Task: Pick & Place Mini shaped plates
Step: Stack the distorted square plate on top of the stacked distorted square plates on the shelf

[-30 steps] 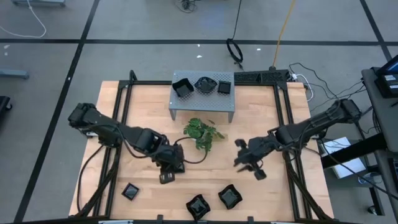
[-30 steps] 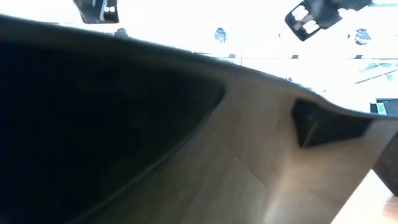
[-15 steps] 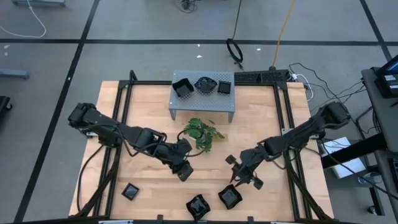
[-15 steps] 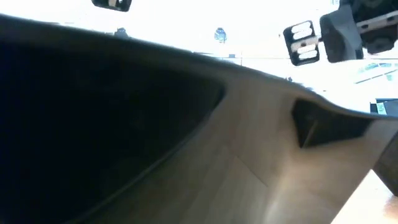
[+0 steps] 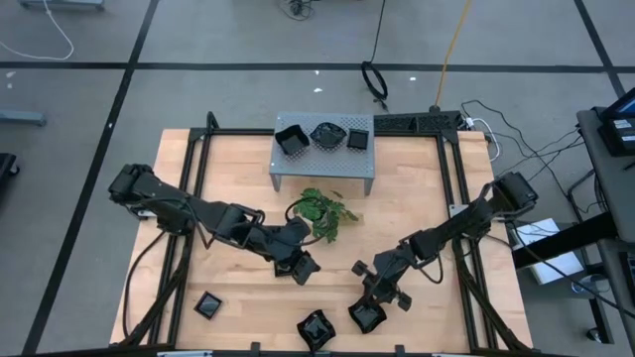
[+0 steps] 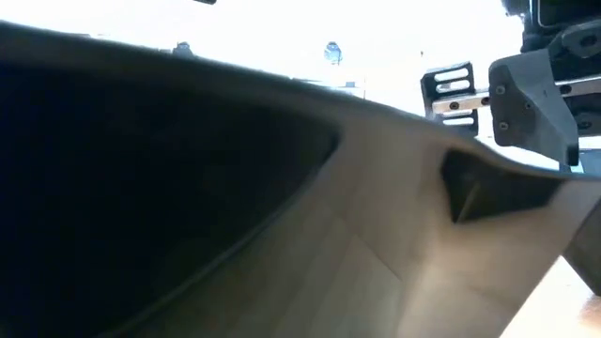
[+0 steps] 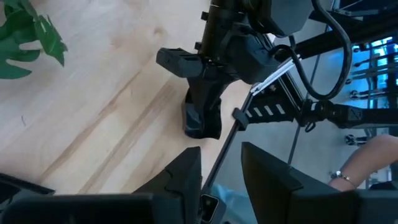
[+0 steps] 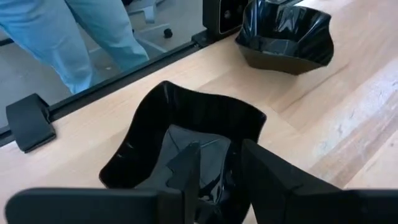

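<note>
stand (image 5: 323, 159): three black dishes (image 5: 324, 136) on top | right gripper (image 8: 217, 165): jaws narrowly apart inside wavy dish (image 8: 186, 134), grip unclear | left gripper (image 7: 221, 168): jaws apart, empty

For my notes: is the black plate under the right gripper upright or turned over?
Upright. In the right wrist view the plate shows its hollow inside facing up, wavy rim on top, base on the wooden table.

Grey floor (image 5: 198, 59) with dark seam lines
</note>
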You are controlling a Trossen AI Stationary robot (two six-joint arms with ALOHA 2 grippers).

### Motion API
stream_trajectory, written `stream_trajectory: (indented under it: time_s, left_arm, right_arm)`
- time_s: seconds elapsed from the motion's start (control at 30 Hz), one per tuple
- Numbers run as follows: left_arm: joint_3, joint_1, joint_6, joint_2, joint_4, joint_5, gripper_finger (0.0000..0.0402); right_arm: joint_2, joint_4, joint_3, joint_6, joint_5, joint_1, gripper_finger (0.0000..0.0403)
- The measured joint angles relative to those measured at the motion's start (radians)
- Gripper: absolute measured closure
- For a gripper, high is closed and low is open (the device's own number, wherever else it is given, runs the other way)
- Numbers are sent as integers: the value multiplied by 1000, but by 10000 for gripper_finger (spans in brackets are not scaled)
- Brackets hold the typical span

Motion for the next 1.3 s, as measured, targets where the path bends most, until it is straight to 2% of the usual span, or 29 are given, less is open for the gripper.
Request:
stream_trajectory:
  time_s: [0.33, 0.5, 0.77, 0.87, 1.07, 1.23, 1.3]
  left_arm:
    - [0, 0, 55, 0, 20, -24, 284]
    - [0, 0, 67, 0, 20, -25, 284]
    - [0, 0, 73, 0, 20, -24, 284]
    - [0, 0, 73, 0, 20, -22, 284]
    - [1, 0, 72, 0, 20, -20, 284]
    - [1, 0, 61, 0, 20, -19, 284]
    - [1, 0, 55, -5, 19, -17, 284]
  right_arm:
    - [29, 42, 0, -24, 31, -13, 298]
    - [65, 53, 2, -30, 134, -20, 298]
    - [99, 18, 0, 5, 137, -19, 301]
    - [94, 22, 0, 5, 137, -18, 320]
    - [78, 19, 0, 36, 133, -28, 395]
    - [44, 82, -1, 183, 139, -93, 401]
    - [41, 154, 11, 257, 180, -122, 401]
